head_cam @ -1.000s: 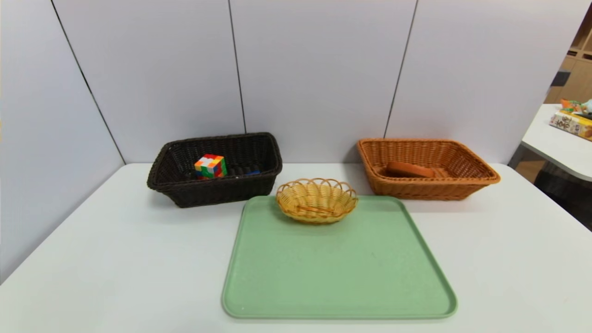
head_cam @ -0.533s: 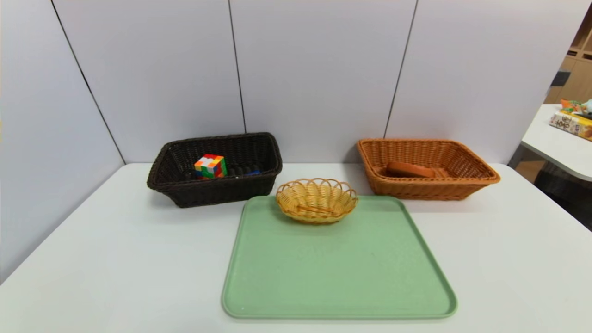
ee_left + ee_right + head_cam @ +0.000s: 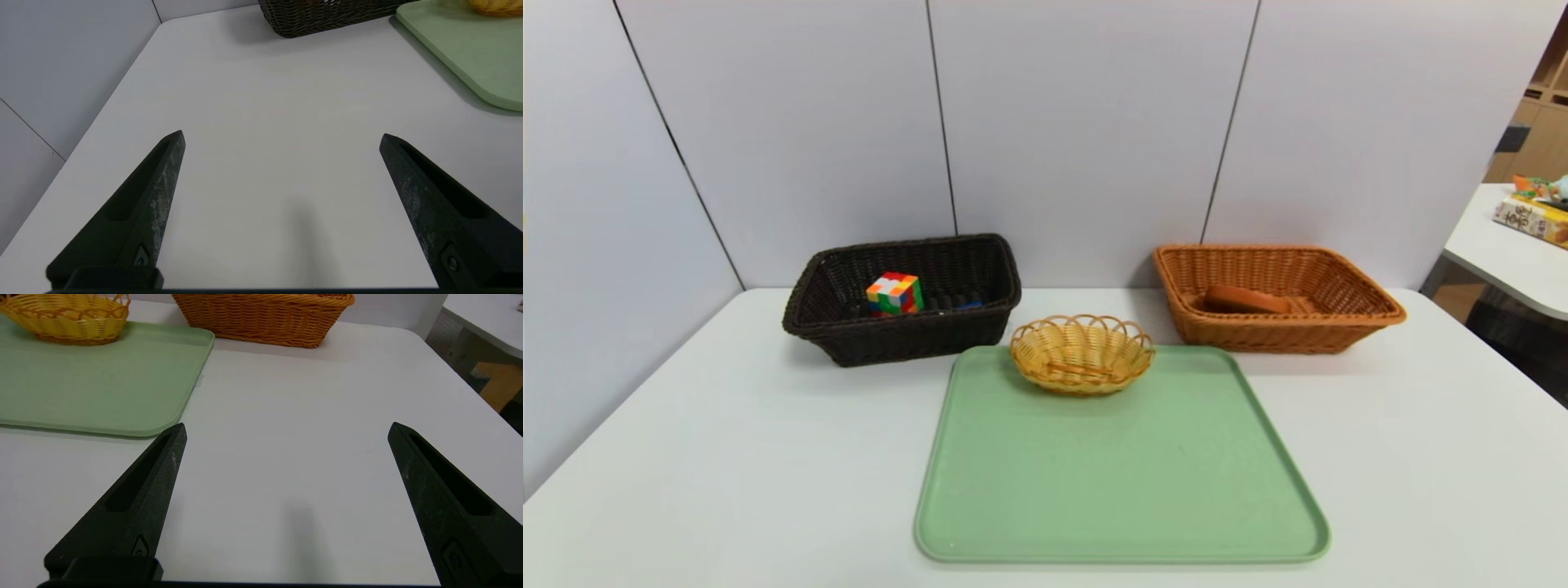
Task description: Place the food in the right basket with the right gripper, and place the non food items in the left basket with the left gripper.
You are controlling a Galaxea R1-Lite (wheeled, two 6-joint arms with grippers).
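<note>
- The bread slice (image 3: pixel 1246 299) is lying flat inside the orange basket (image 3: pixel 1356 327), at the far right of the white table (image 3: pixel 727 457).
- The puzzle cube (image 3: pixel 895 293) is sitting in the dark basket (image 3: pixel 890 343) at the far left, with a bit of blue (image 3: pixel 969 305) showing just to its right.
- The small yellow basket (image 3: pixel 1081 354) is standing between the two big baskets, on the far edge of the green tray (image 3: pixel 1119 482).
- The left gripper (image 3: pixel 282 136) is hovering over bare table near the left side, its fingers spread wide and gripping nothing.
- The right gripper (image 3: pixel 287 428) is hovering over bare table right of the tray, likewise spread wide and gripping nothing.
</note>
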